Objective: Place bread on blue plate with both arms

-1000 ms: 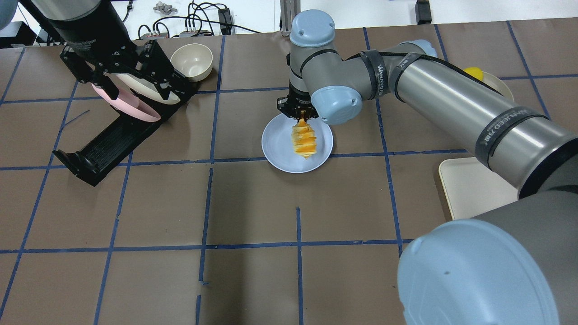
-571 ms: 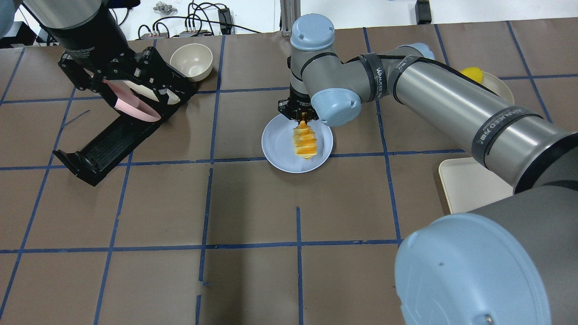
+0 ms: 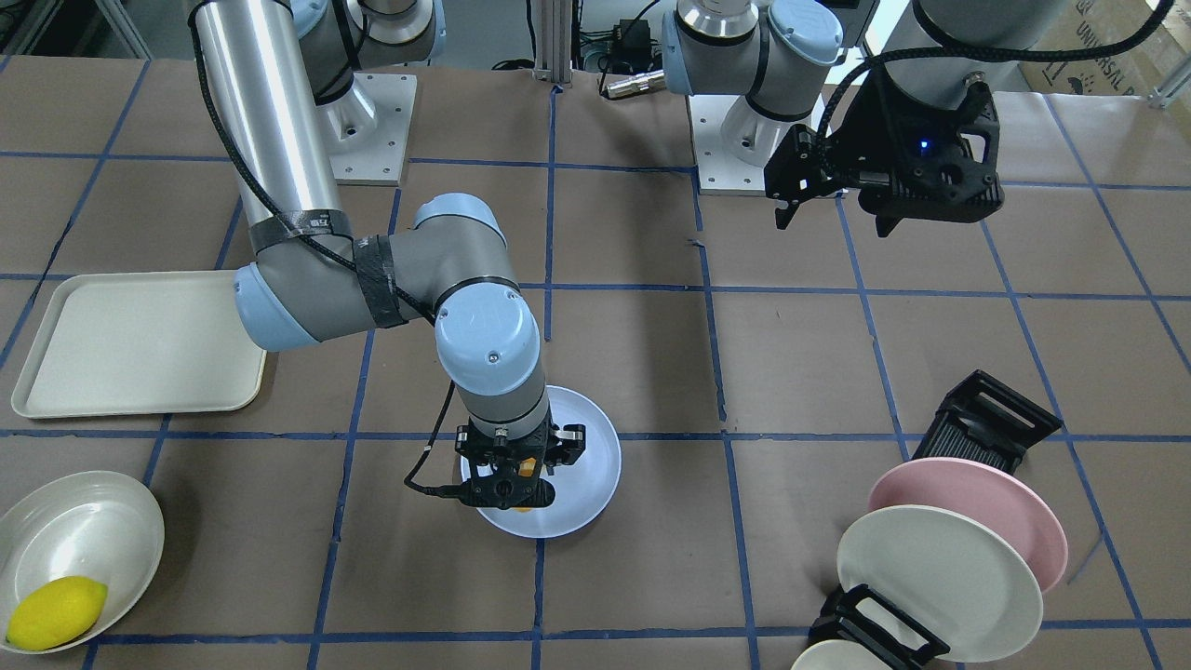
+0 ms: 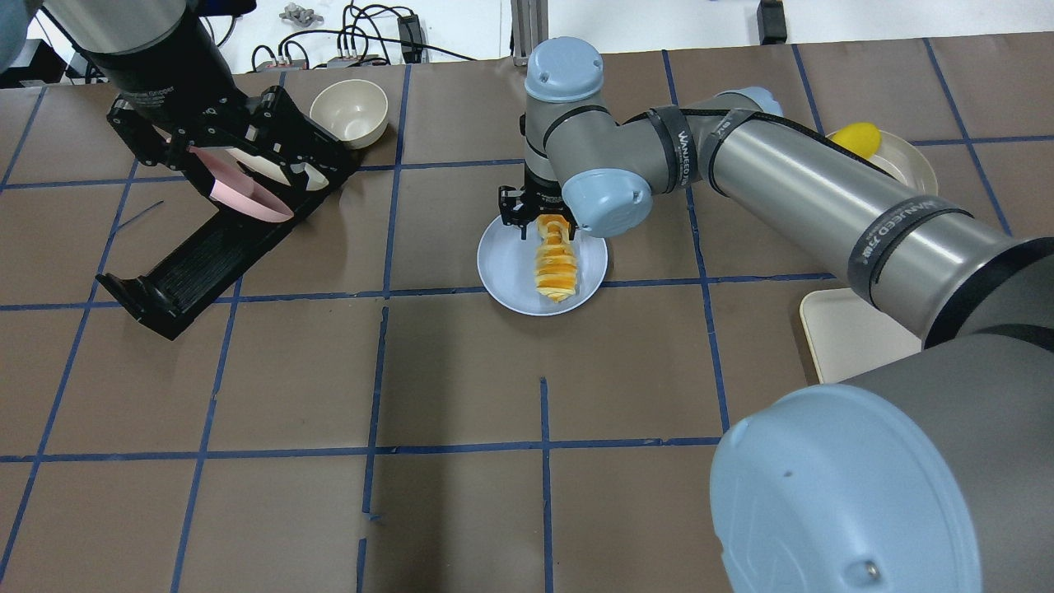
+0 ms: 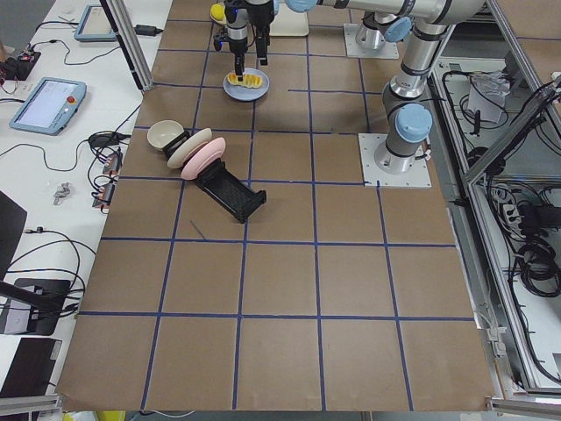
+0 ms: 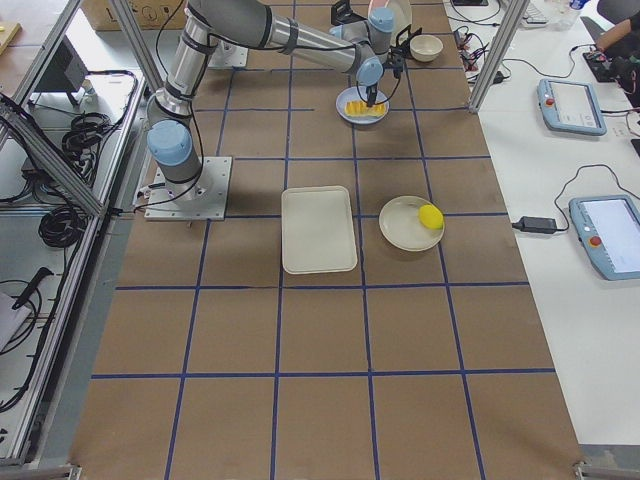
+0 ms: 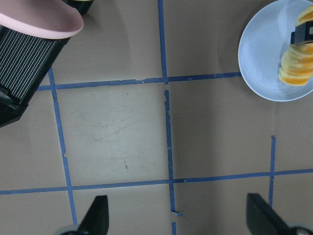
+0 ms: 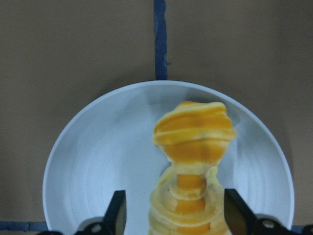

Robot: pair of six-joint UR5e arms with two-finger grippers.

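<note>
Seen from across the tabletop point(image 3: 800, 372), the right tool point(image 3: 516, 465) hangs low over the blue plate point(image 3: 591, 456) with its fingers spread. Only a sliver of the bread point(image 3: 523, 507) shows beneath it. The left tool point(image 3: 833, 219) hovers well apart from the blue plate, toward the robot's base, open and empty. From overhead, the bread point(image 4: 554, 268) lies near the middle of the blue plate point(image 4: 504, 272), and the right tool point(image 4: 539, 222) stands open astride the loaf's far end. Both side cameras show the bread point(image 5: 245, 81) lying on the blue plate under the right arm. The left wrist camera catches the blue plate point(image 7: 259, 54) in its upper right corner, a pink plate point(image 7: 44, 22) on a black rack point(image 7: 24, 58) far across from it, and the left tool's fingertips point(image 7: 98, 218) set wide apart. The right wrist camera looks down the bread point(image 8: 193, 147) on the blue plate, a dark finger on either side and a clear gap at one.
</note>
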